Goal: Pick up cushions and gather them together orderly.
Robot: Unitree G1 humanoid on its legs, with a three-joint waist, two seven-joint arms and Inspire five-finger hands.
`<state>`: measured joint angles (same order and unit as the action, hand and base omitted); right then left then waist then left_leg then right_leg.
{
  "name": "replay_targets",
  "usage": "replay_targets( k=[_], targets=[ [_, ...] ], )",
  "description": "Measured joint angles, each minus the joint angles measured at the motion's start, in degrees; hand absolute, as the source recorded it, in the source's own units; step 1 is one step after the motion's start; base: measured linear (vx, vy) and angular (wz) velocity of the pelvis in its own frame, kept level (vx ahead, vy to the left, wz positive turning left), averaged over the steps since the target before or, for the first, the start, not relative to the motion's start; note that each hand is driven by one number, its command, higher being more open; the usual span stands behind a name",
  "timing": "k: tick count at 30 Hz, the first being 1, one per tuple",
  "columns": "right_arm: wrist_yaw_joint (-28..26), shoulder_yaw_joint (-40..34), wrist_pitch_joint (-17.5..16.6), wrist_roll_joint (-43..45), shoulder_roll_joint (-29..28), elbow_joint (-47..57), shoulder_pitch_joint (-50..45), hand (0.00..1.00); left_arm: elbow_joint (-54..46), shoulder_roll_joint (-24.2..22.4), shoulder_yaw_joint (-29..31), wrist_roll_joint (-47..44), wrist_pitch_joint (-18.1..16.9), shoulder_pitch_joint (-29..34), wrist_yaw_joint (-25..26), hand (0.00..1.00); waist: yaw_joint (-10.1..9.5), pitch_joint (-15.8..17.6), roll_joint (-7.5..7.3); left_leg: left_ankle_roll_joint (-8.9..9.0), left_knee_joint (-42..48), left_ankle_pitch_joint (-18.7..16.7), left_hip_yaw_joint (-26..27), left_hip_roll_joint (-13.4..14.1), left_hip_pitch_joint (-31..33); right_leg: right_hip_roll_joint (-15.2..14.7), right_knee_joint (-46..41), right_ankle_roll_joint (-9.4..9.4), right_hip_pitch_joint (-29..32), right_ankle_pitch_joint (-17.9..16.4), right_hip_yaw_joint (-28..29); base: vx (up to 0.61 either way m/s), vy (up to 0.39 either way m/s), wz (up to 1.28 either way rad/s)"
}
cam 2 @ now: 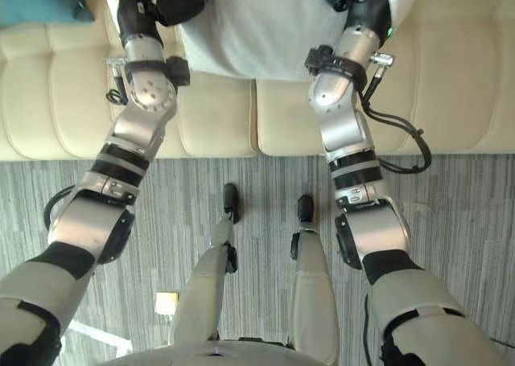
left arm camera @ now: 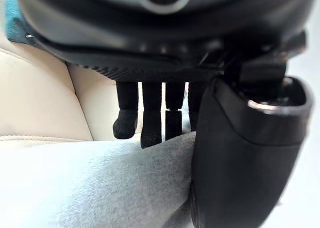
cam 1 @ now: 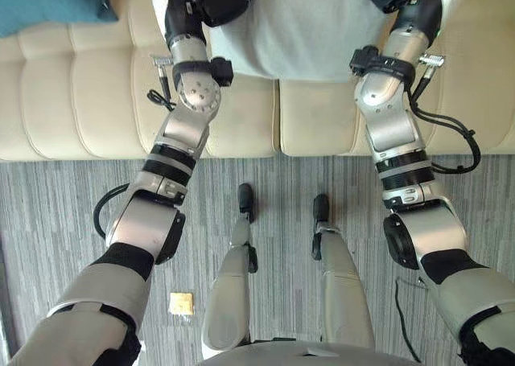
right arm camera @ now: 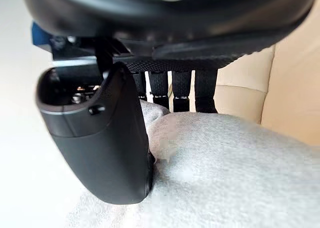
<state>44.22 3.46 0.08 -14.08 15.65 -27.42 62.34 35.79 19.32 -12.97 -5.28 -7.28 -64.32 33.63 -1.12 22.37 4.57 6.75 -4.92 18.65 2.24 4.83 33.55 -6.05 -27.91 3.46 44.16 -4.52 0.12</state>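
The right hand (right arm camera: 95,138) has the edge of a grey cushion (right arm camera: 240,168) between thumb and fingers. Its broad thumb presses against the near face, dimpling the cloth. Its fingers (right arm camera: 181,90) run straight down the far side, their tips hidden behind the cushion's rim, so the hold is probably a pinch. Cream sofa (right arm camera: 295,87) upholstery, seamed, rises just beyond the cushion.

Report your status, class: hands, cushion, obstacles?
Grips: left hand and right hand each pinch the grey cushion. It sits over the sofa seat. The teal cushion lies apart, far left; nothing blocking.
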Motion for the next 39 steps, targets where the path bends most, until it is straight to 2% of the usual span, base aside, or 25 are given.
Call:
replay_targets(
  k=[6,8,10,12,13,14,20,25,28,30,31,32,33,36,39],
  targets=[
    [0.8,-0.5,-0.3,6.0,1.5,0.0,2.3,1.00,1.1,0.4,2.3,-2.1,-0.2,-2.7,0.4,1.00,-0.29,0.3,-0.02,0.02,0.0,0.0,0.0,0.4,1.6,0.0,-1.1,-0.39,2.1,-0.2,-0.2,-0.01,-0.089,0.02],
    [0.7,-0.5,-0.4,7.5,2.3,0.0,2.3,1.00,2.1,0.5,2.5,-2.9,-0.3,-2.9,-0.1,1.00,-0.50,0.3,-0.05,0.76,0.0,-0.8,0.0,0.6,1.9,0.1,-1.2,-0.40,2.3,-0.2,-0.4,0.00,-0.074,0.01],
    [0.4,-0.9,-0.5,9.8,3.5,0.0,3.1,1.00,3.4,1.1,3.6,-5.5,-0.3,-3.3,-1.0,1.00,-0.61,0.3,-0.08,0.74,0.0,-0.9,0.0,0.7,2.4,0.1,-1.4,-0.49,2.8,-0.2,-0.5,0.02,-0.077,0.01],
    [-1.7,-2.2,-0.6,13.9,5.6,-0.9,4.7,1.00,5.4,2.2,6.0,-10.5,-0.3,-4.4,-2.7,1.00,-0.75,0.6,-0.31,-0.13,0.0,-0.1,0.1,0.7,2.6,0.2,-1.9,-0.53,3.2,-0.2,-0.5,0.04,-0.072,0.00],
    [-1.7,-2.2,-0.6,14.0,5.6,-0.9,4.7,1.00,5.5,2.2,6.1,-10.6,-0.3,-4.4,-2.7,1.00,-0.75,0.6,-0.31,-0.13,0.0,-0.1,0.1,0.8,2.6,0.2,-1.9,-0.53,3.2,-0.2,-0.5,0.05,-0.087,0.04],
    [-3.2,-2.5,-0.6,18.2,7.6,-2.0,5.5,1.00,5.7,2.7,8.9,-13.8,-0.3,-4.5,-3.4,1.00,-0.81,0.6,-0.35,-0.15,0.0,0.0,0.0,0.9,2.6,0.3,-2.3,-0.75,3.2,-0.3,-0.8,0.04,-0.073,0.04],
    [-7.7,-4.7,-1.4,34.1,11.6,-4.0,7.0,1.00,5.7,7.0,16.0,-24.5,-0.6,-4.5,-4.8,1.00,-1.60,0.7,-0.55,0.08,0.0,0.2,0.0,1.6,1.4,0.9,-2.9,-1.39,2.2,-0.7,-1.3,0.02,-0.081,0.00],
    [-11.0,-4.5,-1.6,39.3,13.6,-5.7,7.5,1.00,5.3,9.0,19.3,-30.6,-1.5,-3.2,-9.1,1.00,-1.67,0.7,-0.57,-0.04,0.0,-1.0,-0.1,1.8,-0.4,0.8,-2.8,-1.73,0.0,-1.0,-1.9,-0.01,-0.074,0.03],
    [-12.8,-4.5,-1.7,40.3,14.5,-4.4,6.5,1.00,0.8,9.1,21.7,-31.5,-2.2,3.4,-10.8,1.00,-1.55,0.7,-0.61,-0.69,0.0,-1.5,0.3,1.7,-1.8,0.5,-2.5,-1.69,-1.4,-1.0,-1.9,0.02,-0.060,0.01],
    [-14.9,-5.0,-3.8,39.9,16.8,7.1,-4.6,1.00,-7.3,8.9,22.8,-31.1,-2.8,16.7,-12.1,1.00,-1.53,0.6,-0.74,-1.77,0.0,-1.5,0.3,1.3,-3.5,0.0,-2.6,-1.22,-3.4,-2.0,-2.0,0.06,-0.084,0.11],
    [-15.2,-5.3,-4.0,39.9,16.9,8.5,-6.4,1.00,-7.9,8.8,22.9,-31.1,-2.8,18.5,-12.2,1.00,-1.54,0.6,-0.83,-1.79,0.0,-1.5,0.3,1.2,-3.7,-0.1,-2.7,-1.17,-3.7,-2.1,-2.0,0.09,-0.093,0.16],
    [-16.9,-7.4,-4.6,39.0,16.4,13.3,-15.1,1.00,-9.9,6.9,23.1,-30.3,-2.8,26.1,-12.8,1.00,-1.47,0.5,-1.00,-2.00,0.0,-1.6,0.2,1.0,-5.4,-0.2,-2.7,-0.98,-5.5,-2.9,-2.1,0.08,-0.081,0.15],
    [-17.4,-8.1,-5.0,38.4,15.9,14.4,-18.2,1.00,-10.8,5.9,23.1,-29.9,-2.8,28.7,-13.0,1.00,-1.50,0.4,-1.17,-2.08,0.0,-1.7,0.2,0.8,-5.9,-0.3,-2.6,-0.93,-6.2,-3.2,-2.2,0.06,-0.070,0.20],
    [-20.9,-12.9,-5.8,34.7,7.4,17.9,-36.0,1.00,-14.4,-2.4,23.2,-25.2,-3.5,45.4,-15.4,1.00,-2.11,-0.6,-2.52,-2.29,0.0,-3.2,0.1,0.8,-8.8,-0.1,-0.8,-1.00,-10.1,-4.1,-2.9,0.08,-0.065,0.04],
    [-24.6,-14.0,-5.7,30.6,-1.4,17.7,-50.5,1.00,-13.2,-10.4,22.1,-21.4,-2.2,58.2,-19.8,1.00,-2.14,-1.6,-3.63,-2.59,0.0,-4.3,0.2,0.9,-10.5,0.1,0.4,-0.91,-12.3,-4.3,-2.9,0.07,-0.059,-0.04]
  ],
)
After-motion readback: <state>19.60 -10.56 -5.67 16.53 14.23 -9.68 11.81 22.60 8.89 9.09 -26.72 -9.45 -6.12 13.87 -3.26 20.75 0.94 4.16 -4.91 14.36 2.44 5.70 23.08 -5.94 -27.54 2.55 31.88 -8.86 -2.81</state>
